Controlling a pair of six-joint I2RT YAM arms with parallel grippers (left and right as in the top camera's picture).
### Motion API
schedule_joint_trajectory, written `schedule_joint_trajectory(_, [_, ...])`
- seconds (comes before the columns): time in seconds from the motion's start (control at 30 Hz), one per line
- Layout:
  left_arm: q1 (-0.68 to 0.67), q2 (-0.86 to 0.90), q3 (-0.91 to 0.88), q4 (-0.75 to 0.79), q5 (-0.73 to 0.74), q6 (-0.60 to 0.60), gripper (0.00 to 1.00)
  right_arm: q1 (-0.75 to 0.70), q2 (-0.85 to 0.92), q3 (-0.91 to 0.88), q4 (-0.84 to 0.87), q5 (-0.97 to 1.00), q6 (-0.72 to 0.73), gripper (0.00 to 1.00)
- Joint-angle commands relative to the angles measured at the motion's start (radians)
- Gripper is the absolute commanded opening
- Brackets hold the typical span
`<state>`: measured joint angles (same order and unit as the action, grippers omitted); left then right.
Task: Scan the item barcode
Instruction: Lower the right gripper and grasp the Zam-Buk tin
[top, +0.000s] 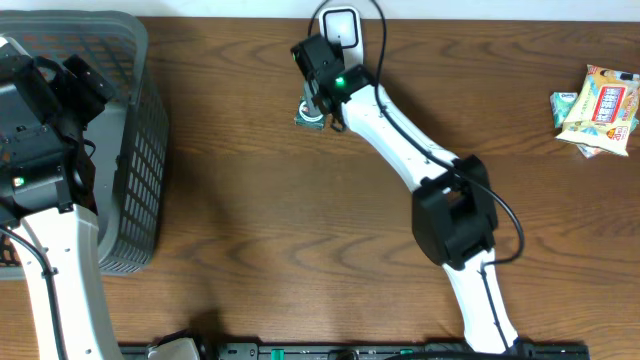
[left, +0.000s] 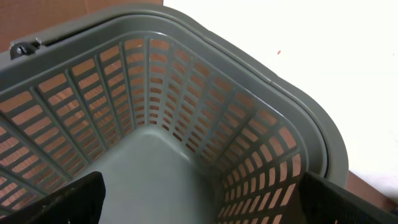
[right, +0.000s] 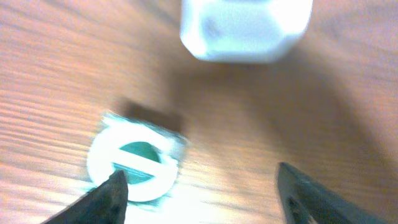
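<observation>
The item (top: 310, 116) is a small white and teal round-faced package lying on the wooden table just in front of the white barcode scanner (top: 341, 25). My right gripper (top: 318, 100) hovers low over it. In the right wrist view the item (right: 134, 160) lies by my left fingertip (right: 113, 186), not between the fingers. The right gripper (right: 199, 171) is open with only bare table in its gap, and the scanner (right: 245, 28) sits ahead of it. My left gripper (left: 199, 180) hangs open inside the grey basket (left: 261, 81), holding nothing.
The grey mesh basket (top: 140, 150) stands at the table's left end with my left arm over it. Snack packets (top: 598, 108) lie at the far right. The cable by the scanner is my right arm's own.
</observation>
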<state>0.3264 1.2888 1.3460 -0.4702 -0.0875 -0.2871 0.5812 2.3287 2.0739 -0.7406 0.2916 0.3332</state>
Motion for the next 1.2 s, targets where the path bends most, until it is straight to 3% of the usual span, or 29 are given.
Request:
schedule_joint_trajectory(0.0, [0.005,0.004,0.016,0.0,-0.002,0.01,0.98,0.006,-0.016,0.006,0.057,-0.146,0.01,0.73])
schedule_joint_trajectory(0.2, [0.004,0.004,0.016,0.0,-0.002,0.01,0.98,0.014,0.08,0.006,0.171,-0.152,0.017,0.72])
schedule_joint_trajectory(0.43, [0.005,0.004,0.016,0.0,-0.002,0.01,0.98,0.015,0.158,0.006,0.172,-0.141,0.082,0.73])
schedule_joint_trajectory(0.63, [0.005,0.004,0.016,0.0,-0.002,0.01,0.98,0.015,0.169,0.006,0.152,-0.14,0.082,0.74])
schedule_joint_trajectory(0.77, [0.005,0.004,0.016,0.0,-0.002,0.01,0.98,0.015,0.17,0.006,0.116,-0.141,0.082,0.66])
schedule_joint_trajectory(1.17, [0.005,0.004,0.016,0.0,-0.002,0.01,0.97,0.008,0.17,0.006,-0.017,-0.11,0.081,0.7])
